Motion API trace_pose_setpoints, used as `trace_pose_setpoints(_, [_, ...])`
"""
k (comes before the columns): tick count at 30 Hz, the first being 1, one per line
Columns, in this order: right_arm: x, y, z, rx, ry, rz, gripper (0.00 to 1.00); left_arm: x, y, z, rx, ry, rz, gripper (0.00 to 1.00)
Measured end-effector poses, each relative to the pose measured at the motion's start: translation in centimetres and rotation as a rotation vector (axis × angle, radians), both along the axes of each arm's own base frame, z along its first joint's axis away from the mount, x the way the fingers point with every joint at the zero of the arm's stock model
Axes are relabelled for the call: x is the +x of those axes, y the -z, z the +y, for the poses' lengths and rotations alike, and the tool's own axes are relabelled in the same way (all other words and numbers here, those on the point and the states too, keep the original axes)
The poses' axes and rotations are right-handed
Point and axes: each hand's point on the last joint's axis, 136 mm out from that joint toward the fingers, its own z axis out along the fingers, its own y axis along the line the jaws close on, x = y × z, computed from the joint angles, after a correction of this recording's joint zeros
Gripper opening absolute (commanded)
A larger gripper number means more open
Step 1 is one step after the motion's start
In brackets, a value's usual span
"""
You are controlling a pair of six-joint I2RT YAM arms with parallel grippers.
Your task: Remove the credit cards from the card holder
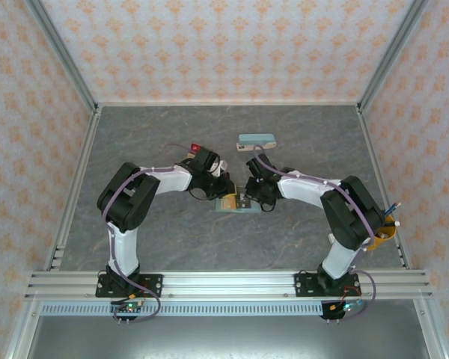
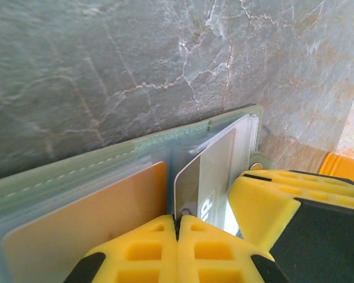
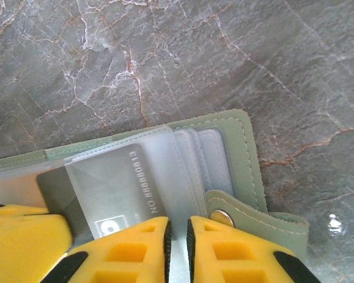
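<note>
We're in a robot lab test cell, not a home: left arm (image 1: 127, 202) & right arm (image 1: 344, 209) bolted to an alu rail (image 1: 224, 281) at the near edge, alu frame posts (image 1: 63, 56), printed wallpaper panels (image 1: 224, 45) as backdrop walls, grey marble-look tabletop (image 1: 224, 123).

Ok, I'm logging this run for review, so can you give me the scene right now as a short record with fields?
card holder: open flat on the table
dark grey card: partly out of its slot
orange-yellow card: in its slot
left claw: shut on the dark grey card's corner
right claw: part open over the card holder's clear sleeve
red card: loose on the table
teal case: farther back, apart from the holder
</note>
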Motion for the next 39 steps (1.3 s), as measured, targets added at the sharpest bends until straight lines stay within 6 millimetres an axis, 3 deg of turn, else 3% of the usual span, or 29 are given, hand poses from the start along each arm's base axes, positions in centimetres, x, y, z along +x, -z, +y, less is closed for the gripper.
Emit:
trace_pose_setpoints(8, [0.1, -0.1, 0.0, 0.006, 0.01, -0.001, 0.2, -0.4, -2.1, 2.2, 0.021, -0.003, -0.045, 0.0])
trace_pose_setpoints(13, [0.0, -1.3, -0.1, 0.072, 0.011, -0.03, 0.33, -0.5, -5.1, 4.3, 0.026, -0.023, -0.108, 0.0])
trace_pose_setpoints(17, [0.9, -4.7, 1.4, 0.217, -0.016, -0.114, 0.49, -0.2, -7.8, 6.1, 0.005, -0.062, -0.165, 0.0])
trace_pose_setpoints(22, [2.1, -9.4, 4.7, 0.44, -0.086, -0.214, 0.75, 0.2, -10.4, 7.2, -0.045, -0.107, -0.206, 0.0])
trace_pose_setpoints(26, [2.3, -11.9, 6.7, 0.579, -0.131, -0.238, 0.84, 0.6, -12.0, 7.4, -0.1, -0.138, -0.222, 0.0])
trace_pose_setpoints(33, [2.6, -13.0, 8.9, 0.727, -0.153, -0.212, 0.83, 1.5, -14.4, 8.0, -0.188, -0.199, -0.25, 0.0])
trace_pose_setpoints(39, [2.9, -15.0, 10.1, 0.85, -0.159, -0.209, 0.62, 1.9, -14.1, 8.8, -0.224, -0.261, -0.219, 0.0])
